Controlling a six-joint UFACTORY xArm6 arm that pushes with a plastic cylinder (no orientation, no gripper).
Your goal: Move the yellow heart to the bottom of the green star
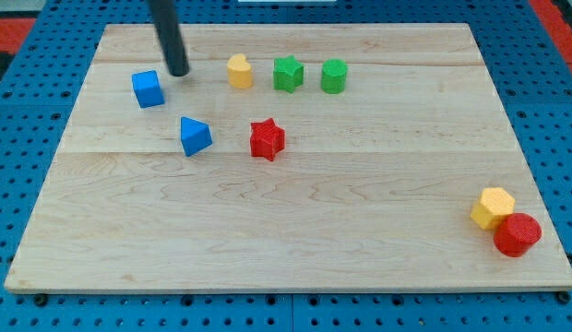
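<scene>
Table (295, 231): pale wood, visible grain, smooth satin finish, plank seams showing. Blocks, e.g. yellow heart (238, 70), green star (288, 73), red star (266, 139): matt, smooth, plastic-looking. Rod: dark, slightly glossy; my tip (178, 73) same finish. Surrounding blue pegboard (46, 37): perforated, matt.

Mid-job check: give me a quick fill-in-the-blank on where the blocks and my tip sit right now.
1. The yellow heart sits directly to the view's ____ of the green star.
2. My tip stands between the yellow heart and the ____ cube.
3. The yellow hexagonal block touches the red ____.
4. The red star lies toward the view's ____ from the green star.

Missing words: left; blue; cylinder; bottom
</scene>
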